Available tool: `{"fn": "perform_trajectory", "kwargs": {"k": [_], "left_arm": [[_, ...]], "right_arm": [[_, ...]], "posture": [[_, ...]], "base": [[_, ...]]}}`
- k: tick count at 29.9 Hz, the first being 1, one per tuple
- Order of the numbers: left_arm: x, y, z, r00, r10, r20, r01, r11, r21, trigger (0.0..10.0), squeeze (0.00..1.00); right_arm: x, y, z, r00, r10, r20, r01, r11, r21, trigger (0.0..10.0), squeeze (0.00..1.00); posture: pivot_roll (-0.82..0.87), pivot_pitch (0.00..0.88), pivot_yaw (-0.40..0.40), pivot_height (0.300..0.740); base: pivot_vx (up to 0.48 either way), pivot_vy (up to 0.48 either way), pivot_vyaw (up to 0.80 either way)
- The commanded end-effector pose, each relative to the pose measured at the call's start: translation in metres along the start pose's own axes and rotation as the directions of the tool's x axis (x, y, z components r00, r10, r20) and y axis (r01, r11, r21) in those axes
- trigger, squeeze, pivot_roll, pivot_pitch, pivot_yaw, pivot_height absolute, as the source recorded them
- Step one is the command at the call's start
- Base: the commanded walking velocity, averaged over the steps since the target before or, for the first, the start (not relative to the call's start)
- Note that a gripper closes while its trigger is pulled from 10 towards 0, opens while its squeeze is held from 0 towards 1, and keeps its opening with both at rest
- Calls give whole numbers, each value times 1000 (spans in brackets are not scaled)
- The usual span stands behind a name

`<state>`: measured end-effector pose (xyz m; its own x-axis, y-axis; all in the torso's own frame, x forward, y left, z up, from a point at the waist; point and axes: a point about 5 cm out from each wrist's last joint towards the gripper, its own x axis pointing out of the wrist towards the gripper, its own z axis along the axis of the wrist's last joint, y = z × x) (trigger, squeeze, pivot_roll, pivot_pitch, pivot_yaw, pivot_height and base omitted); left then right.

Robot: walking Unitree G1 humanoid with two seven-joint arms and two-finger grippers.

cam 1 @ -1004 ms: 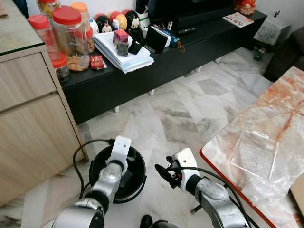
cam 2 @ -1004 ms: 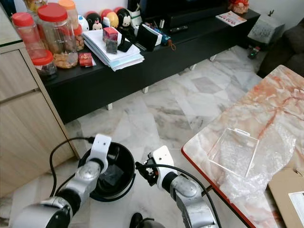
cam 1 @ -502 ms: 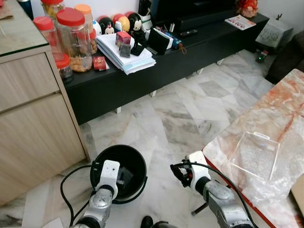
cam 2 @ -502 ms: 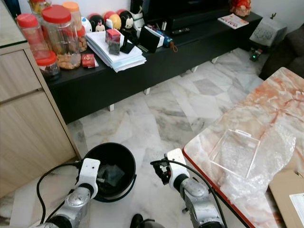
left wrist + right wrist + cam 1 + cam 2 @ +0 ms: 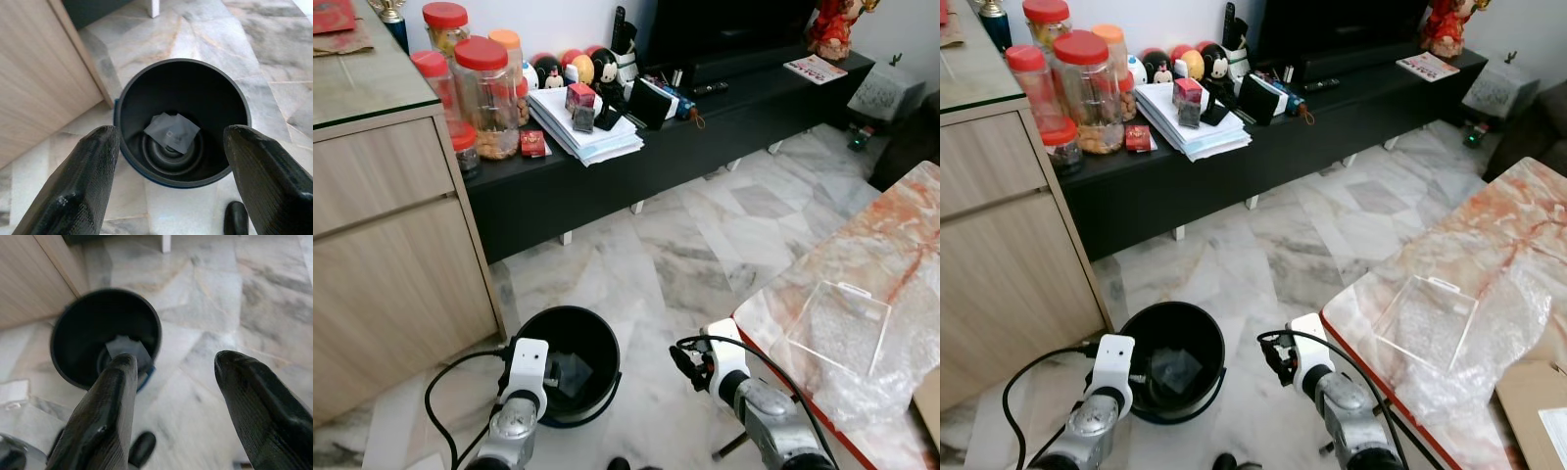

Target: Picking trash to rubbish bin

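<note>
Table [image 5: 901, 245]: the biggest thing nearby, its marble edge just beside the right arm; more trash lies on it, a clear plastic tray [image 5: 838, 327] on a crinkled plastic sheet [image 5: 891, 382]. Risk: swinging the right arm up toward them could catch the table edge or drag the sheet (it looks light and slippery) so that the tray slides off.
Cabinet [image 5: 391, 245]: wooden, close to the bin on the robot's left. Risk: a turn of the body could knock the left arm into it.
Bin [image 5: 183, 120]: black, round, on the marble floor between the two arms; a grey scrap of trash [image 5: 171, 131] already lies flat at the bottom. Risk: either arm could nudge the rim and tip or shove it.
Left gripper [image 5: 183, 181]: spread wide, empty, over the bin mouth.
Right gripper [image 5: 183, 406]: also wide and empty, above the floor beside the bin.
Cable [image 5: 445, 392]: loops in the air by the left arm; it could snag.
</note>
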<state>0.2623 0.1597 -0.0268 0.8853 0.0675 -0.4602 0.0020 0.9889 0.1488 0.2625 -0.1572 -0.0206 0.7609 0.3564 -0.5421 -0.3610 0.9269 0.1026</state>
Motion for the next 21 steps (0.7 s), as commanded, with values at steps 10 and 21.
{"fn": "perform_trajectory", "kwargs": {"k": [10,21], "left_arm": [[-6,1,-15,998,36,-59,-37,999,-8,10000,0],[-20,1,-44,987,33,-159,-30,999,19,10000,0]], "right_arm": [[-25,-34,-41,965,-234,-119,238,971,24,10000,0],[-40,-42,-69,915,-344,-211,374,919,123,10000,0]], "posture": [[140,39,-176,740],[143,19,-168,740]], "base": [[0,0,0],[0,0,0]]}}
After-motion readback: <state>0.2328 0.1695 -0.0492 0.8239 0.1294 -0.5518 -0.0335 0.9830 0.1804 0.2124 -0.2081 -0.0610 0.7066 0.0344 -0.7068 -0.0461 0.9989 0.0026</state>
